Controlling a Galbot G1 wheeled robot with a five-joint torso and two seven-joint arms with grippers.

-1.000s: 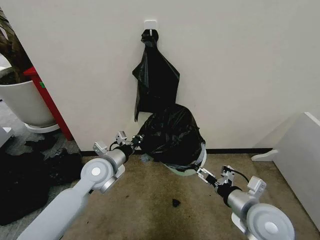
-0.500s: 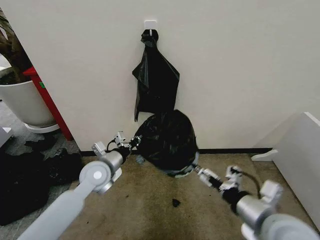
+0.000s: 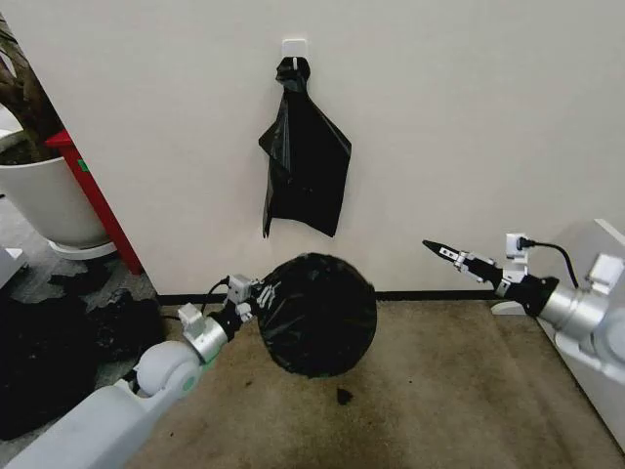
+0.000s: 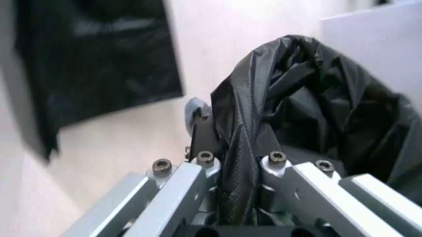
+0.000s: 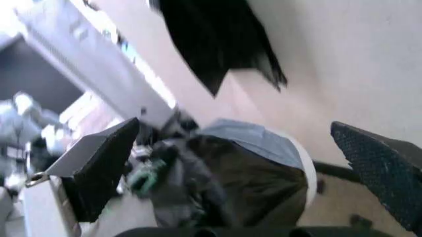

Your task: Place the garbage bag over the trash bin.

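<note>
The left gripper point(image 3: 252, 301) was clamped on the bag-covered rim of the trash bin point(image 5: 290, 153), holding it tipped and lined with the garbage bag point(image 3: 318, 315) below the wall, while the right gripper point(image 3: 451, 256), fingers apart, hung well clear

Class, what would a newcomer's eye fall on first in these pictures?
First, the garbage bag, a glossy black round by the wall's foot, its edge pinched in the left gripper. Next, a narrower black sack hanging from a wall hook above, and the right gripper raised, open, at the right.
</note>
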